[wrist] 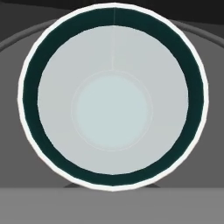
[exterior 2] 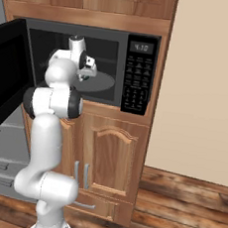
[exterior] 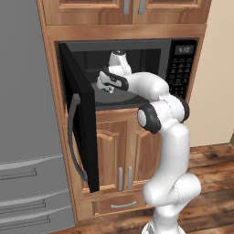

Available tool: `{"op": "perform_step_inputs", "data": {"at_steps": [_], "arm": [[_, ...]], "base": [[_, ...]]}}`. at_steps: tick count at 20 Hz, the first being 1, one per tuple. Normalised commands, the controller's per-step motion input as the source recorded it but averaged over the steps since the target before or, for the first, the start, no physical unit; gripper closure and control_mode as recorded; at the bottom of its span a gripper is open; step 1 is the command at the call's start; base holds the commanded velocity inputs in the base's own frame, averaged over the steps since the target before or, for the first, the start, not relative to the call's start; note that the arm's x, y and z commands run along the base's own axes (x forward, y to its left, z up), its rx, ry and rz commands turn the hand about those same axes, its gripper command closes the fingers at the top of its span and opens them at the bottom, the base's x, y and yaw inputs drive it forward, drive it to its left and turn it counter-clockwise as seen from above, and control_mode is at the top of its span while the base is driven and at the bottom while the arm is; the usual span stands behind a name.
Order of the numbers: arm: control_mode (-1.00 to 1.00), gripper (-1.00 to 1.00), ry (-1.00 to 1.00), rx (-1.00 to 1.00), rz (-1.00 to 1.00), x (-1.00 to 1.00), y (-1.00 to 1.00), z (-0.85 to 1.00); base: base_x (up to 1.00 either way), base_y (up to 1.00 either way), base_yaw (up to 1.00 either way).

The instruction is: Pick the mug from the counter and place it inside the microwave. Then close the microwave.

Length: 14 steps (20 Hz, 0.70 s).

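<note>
Wood-faced kitchen cabinetry surrounds the microwave [exterior: 137,73], which is built into a tall cabinet column above two lower cabinet doors [exterior: 123,153] and a drawer [exterior: 119,203]. A grey refrigerator [exterior: 25,137] stands to the left of the column, a plain beige wall [exterior 2: 208,86] lies to the right, and the floor [exterior 2: 175,212] is dark wood plank.

The microwave door [exterior: 81,119] stands swung fully open to the left, with its long grey handle [exterior: 73,137] facing outward. The button panel [exterior 2: 138,76] and its small lit display are on the right side of the microwave face. A round turntable [exterior 2: 102,82] lies on the cavity floor.

The arm [exterior: 167,137] rises from the base and bends at the elbow, with the forearm reaching into the open cavity. The gripper [exterior: 108,87] points downward inside the cavity, above the left part of the turntable.

The mug [wrist: 113,96] is seen in the hand view from directly above: a white rim, a dark teal inner wall and a pale bottom, upright, with the grey turntable around it. The fingers are closed on the mug; the contact itself is hidden, and whether the mug rests on the turntable cannot be determined.
</note>
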Motion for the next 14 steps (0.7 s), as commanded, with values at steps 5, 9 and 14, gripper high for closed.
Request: {"op": "perform_step_inputs", "data": {"at_steps": [5,9,14], "arm": [[-1.0,1.0,0.03,0.0,0.0,0.01,0.0,-0.23],[-1.0,1.0,0.0,0.0,0.0,0.0,0.0,0.0],[-1.0,-1.0,0.0,0.0,0.0,0.0,0.0,0.0]], "base": [[0.0,0.0,0.0],[0.0,0.0,0.0],[0.0,0.0,0.0]]}}
